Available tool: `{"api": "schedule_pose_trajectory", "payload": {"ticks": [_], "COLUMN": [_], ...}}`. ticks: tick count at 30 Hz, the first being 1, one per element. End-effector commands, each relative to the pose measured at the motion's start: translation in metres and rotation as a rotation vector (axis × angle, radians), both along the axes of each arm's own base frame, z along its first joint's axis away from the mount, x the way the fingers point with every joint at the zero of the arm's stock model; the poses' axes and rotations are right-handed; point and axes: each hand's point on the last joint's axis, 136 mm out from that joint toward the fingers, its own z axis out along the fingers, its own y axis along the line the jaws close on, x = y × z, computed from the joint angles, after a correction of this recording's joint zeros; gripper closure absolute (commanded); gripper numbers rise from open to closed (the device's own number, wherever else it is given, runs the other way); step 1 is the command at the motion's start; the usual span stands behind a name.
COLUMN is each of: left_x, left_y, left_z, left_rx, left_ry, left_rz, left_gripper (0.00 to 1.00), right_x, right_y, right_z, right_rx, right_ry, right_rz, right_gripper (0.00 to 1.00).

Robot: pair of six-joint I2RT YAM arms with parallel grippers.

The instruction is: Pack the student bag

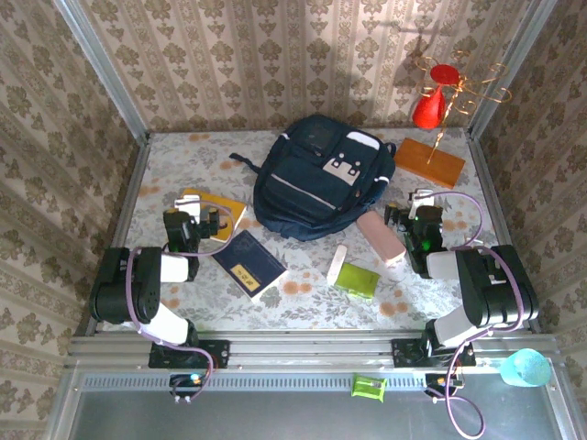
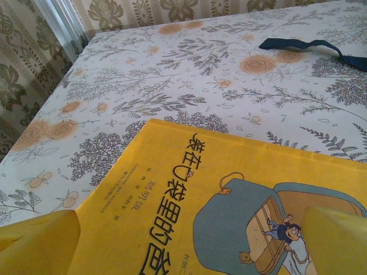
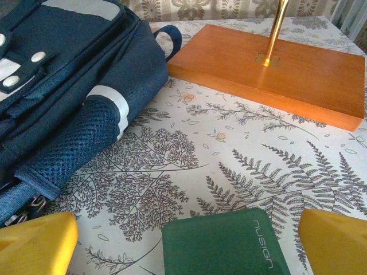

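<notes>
The student bag (image 1: 321,179) lies flat on the table (image 1: 179,160) in the upper middle of the top view, its white-grey buckle patch up and one dark strap (image 2: 309,48) trailing out to the left. Nothing shows of its inside, so what it holds cannot be told. Below it on the table lie a pink case (image 1: 381,236), a small white object (image 1: 337,264), a green packet (image 1: 356,280) and a navy notebook (image 1: 248,264) with a yellow label. A wooden base (image 1: 431,162) with a gold rod stands at the upper right, just beside the bag.

The left hand (image 1: 194,220) sits at the left of the top view, over a yellow book (image 2: 229,200). It is spread wide and grips nothing: its yellow fingers (image 2: 34,243) stand at the two lower corners of the left wrist view, with the book's cover between them. Whether they touch the cover cannot be told.

The right hand (image 1: 413,218) is at the right of the top view, just beside the bag's lower right edge. It too is spread wide and empty. Its fingers (image 3: 335,238) flank a dark green case (image 3: 223,246) at the bottom edge of the right wrist view, apart from it on both sides.
</notes>
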Motion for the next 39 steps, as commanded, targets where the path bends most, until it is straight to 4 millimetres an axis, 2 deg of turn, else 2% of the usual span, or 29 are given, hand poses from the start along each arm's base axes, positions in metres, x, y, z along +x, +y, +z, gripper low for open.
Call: {"api": "schedule_pose_trajectory", "payload": {"ticks": [1, 17, 20, 21, 24, 25, 27, 29, 32, 34, 37, 39], "left_x": [0.009, 0.009, 0.001, -0.001, -0.007, -0.011, -0.017, -0.021, -0.026, -0.031, -0.039, -0.040], "left_y": [0.001, 0.005, 0.006, 0.009, 0.020, 0.026, 0.027, 0.012, -0.026, -0.067, -0.128, -0.156], "left_z": [0.010, 0.010, 0.021, 0.028, 0.056, 0.065, 0.078, 0.083, 0.075, 0.069, 0.061, 0.050], "left_rx": [0.003, -0.024, -0.027, -0.025, -0.038, -0.075, -0.168, -0.293, -0.513, -0.562, -0.549, -0.575], "left_ry": [-0.034, -0.033, -0.078, -0.079, -0.071, -0.065, -0.038, 0.009, 0.096, 0.140, 0.214, 0.302], "left_rz": [-0.009, -0.003, -0.005, 0.011, 0.091, 0.137, 0.175, 0.136, 0.064, -0.015, -0.105, -0.107], "left_gripper": [0.00, 0.00, 0.00, 0.00, 0.00, 0.00, 0.00, 0.04, 0.08, 0.09, 0.08, 0.07], "right_x": [0.009, 0.009, 0.005, 0.000, -0.017, -0.025, -0.037, -0.043, -0.038, -0.032, -0.020, -0.006], "right_y": [0.000, 0.000, 0.004, 0.004, -0.014, -0.023, -0.028, -0.021, 0.016, 0.046, 0.090, 0.112], "right_z": [0.010, 0.013, 0.032, 0.045, 0.074, 0.084, 0.099, 0.106, 0.099, 0.093, 0.082, 0.070], "right_rx": [-0.004, -0.007, -0.023, -0.027, 0.016, 0.073, 0.163, 0.240, 0.412, 0.376, 0.317, 0.364], "right_ry": [-0.039, -0.048, -0.055, -0.076, -0.127, -0.155, -0.174, -0.166, -0.086, 0.020, 0.147, 0.209], "right_rz": [0.006, 0.007, 0.024, 0.018, -0.103, -0.171, -0.215, -0.194, -0.079, -0.020, 0.065, 0.137], "right_gripper": [0.00, 0.00, 0.00, 0.00, 0.00, 0.00, 0.00, 0.00, 0.11, 0.14, 0.12, 0.11]}}
